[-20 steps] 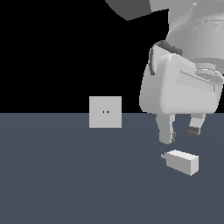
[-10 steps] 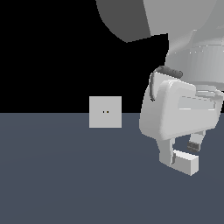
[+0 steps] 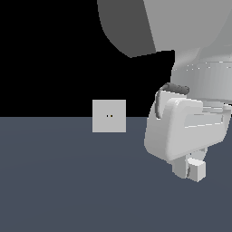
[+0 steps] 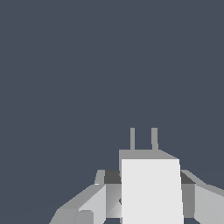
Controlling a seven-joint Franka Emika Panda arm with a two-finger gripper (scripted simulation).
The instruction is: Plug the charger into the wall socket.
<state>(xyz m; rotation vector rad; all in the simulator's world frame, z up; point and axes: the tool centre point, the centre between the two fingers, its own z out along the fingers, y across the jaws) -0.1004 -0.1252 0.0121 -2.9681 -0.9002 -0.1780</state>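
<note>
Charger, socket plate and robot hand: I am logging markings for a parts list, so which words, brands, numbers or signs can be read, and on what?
None: the charger, the wall socket and the hand are all plain grey.
The socket shows only two tiny dark holes, no text.

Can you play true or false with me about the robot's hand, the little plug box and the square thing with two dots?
1. The gripper has its fingers on both sides of the charger. True.
2. The charger is already in the socket. False: the socket stands apart, toward the exterior view's left of the arm, with nothing in it.
3. The charger has two prongs sticking out. True, the wrist view shows them.
4. The socket lies flat on the floor. False: it stands upright.
5. The socket has two small dark holes in its middle. True.
</note>
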